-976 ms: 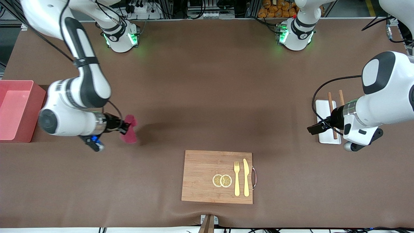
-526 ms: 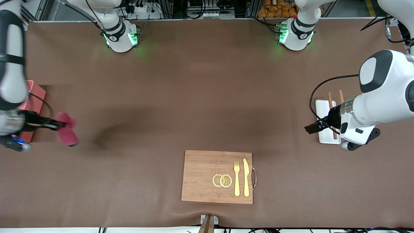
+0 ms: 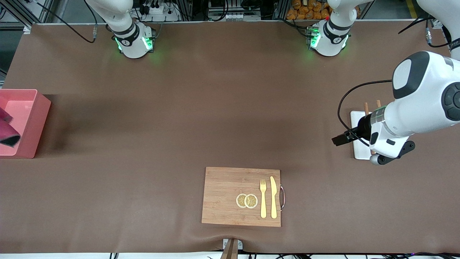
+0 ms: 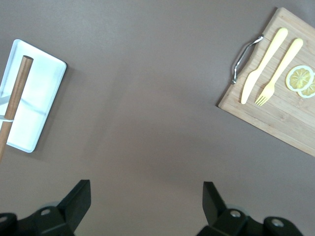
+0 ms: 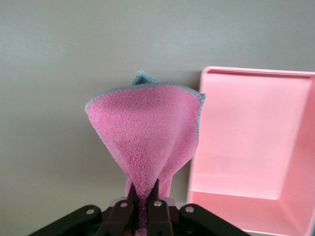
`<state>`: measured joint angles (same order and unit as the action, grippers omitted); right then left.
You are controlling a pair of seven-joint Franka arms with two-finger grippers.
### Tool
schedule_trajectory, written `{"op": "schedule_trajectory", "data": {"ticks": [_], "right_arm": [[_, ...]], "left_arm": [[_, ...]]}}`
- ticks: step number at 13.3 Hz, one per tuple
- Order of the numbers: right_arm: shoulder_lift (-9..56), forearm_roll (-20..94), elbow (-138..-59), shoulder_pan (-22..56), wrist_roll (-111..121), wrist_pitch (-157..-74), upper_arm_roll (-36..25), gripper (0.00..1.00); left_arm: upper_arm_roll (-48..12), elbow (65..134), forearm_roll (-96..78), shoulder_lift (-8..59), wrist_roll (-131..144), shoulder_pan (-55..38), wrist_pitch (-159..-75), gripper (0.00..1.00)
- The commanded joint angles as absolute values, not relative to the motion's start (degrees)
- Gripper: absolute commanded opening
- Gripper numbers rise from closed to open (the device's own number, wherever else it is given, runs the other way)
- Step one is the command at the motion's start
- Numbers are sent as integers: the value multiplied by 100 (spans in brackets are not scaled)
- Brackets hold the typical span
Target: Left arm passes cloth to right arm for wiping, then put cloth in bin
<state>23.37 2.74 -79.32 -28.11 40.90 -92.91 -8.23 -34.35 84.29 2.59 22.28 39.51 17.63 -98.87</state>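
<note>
- The front view looks down from high across the table [image 3: 230,108], facing both robot bases, and takes in the whole surface.
- The left wrist view looks down past its own open gripper [image 4: 146,204] at bare table from well above. It shares the cutting board [image 4: 285,110] and the white chopstick rest [image 4: 30,101] with the front view.
- The right wrist view sits close above its gripper [image 5: 143,202], pinching the cloth [image 5: 147,142], with the bin [image 5: 251,147] beside; both show at the front view's edge.
</note>
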Motion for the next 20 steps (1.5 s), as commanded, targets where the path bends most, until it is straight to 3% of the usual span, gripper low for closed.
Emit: {"op": "schedule_trajectory", "data": {"ticks": [1, 5, 6, 7, 8, 12, 15, 17, 20], "right_arm": [[2759, 141, -7638, -3373, 5067, -9902, -686, 0], [3584, 246, -7638, -3989, 6247, -11028, -677, 0], [3743, 281, -7655, -4051, 6258, -11213, -668, 24], [3831, 394, -7673, -4069, 6240, -11276, -668, 86], [3849, 587, -7682, -4052, 6249, -11259, -668, 100], [3683, 633, -7656, -3938, 6223, -11067, -642, 100], [3193, 633, -7629, -3596, 6118, -10567, -641, 100], [2902, 633, -7629, -3253, 5419, -10049, -642, 100], [2506, 545, -7638, -2534, 3951, -9449, -668, 100]], "left_arm": [[-3463, 8446, 378, 2004, 3920, 1828, -9817, 100], [-3445, 8420, 396, 1855, 3903, 1854, -9809, 100], [-3419, 8420, 387, 1759, 3746, 1863, -9800, 100], [-3419, 8429, 387, 1697, 3535, 1907, -9782, 100], [-3428, 8420, 387, 1609, 3342, 2029, -9669, 100], [-3454, 8411, 387, 1205, 2533, 2249, -9431, 100], [-3341, 8420, 378, 985, 2207, 2233, -9265, 100], [-2685, 8455, 369, 774, 1892, 1717, -9106, 100], [-893, 8481, 281, 449, 996, 356, -8869, 100]]}}
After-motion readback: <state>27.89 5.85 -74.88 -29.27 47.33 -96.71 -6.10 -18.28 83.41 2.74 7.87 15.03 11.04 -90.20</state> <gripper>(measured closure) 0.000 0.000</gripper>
